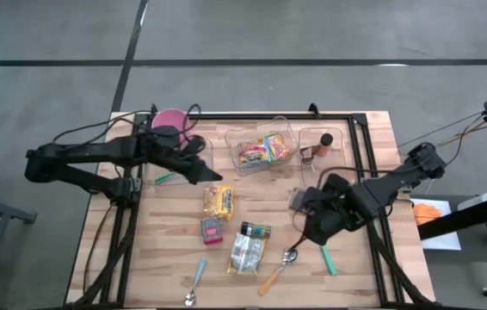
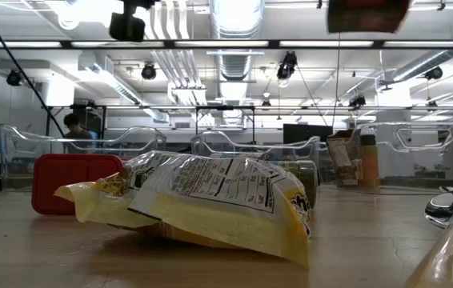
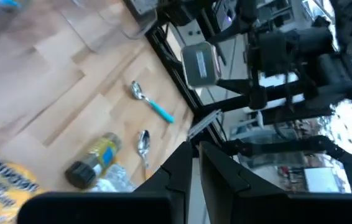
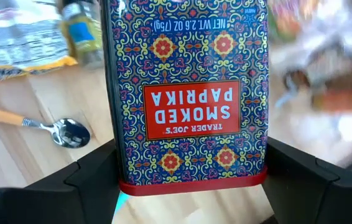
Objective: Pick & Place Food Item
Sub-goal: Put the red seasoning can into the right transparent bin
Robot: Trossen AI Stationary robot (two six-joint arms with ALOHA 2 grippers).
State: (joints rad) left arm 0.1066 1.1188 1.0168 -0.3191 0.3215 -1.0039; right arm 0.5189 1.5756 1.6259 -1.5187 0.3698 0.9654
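Note:
A blue and red patterned tin marked smoked paprika (image 4: 188, 93) hangs above the table, with my right gripper (image 4: 191, 171) shut on it, right of the table's middle (image 1: 300, 201). In the low view the tin (image 2: 368, 13) shows high at the picture's top. A yellow snack bag (image 1: 218, 201) lies flat at the table's middle. My left gripper (image 1: 215, 176) hovers just beyond the bag, shut with nothing in it (image 3: 193, 167). A clear container (image 1: 263, 148) holding bright candy packets stands at the far side. My right gripper pinches the tin's two narrow sides between its fingers (image 4: 98, 168), close to the red-rimmed end (image 4: 191, 185) that faces the wrist. The fingers come steeply from above. The tin hangs below them, clear of the table, its printed face toward the camera.
Near the front lie a small red tin (image 1: 212, 230), a silver packet (image 1: 245, 253), a yellow-labelled jar (image 1: 255, 230), spoons (image 1: 288, 257) (image 1: 195, 284) and a green tool (image 1: 328, 259). A pink bowl (image 1: 169, 120) and a second clear container with a brown bottle (image 1: 323, 142) stand at the back.

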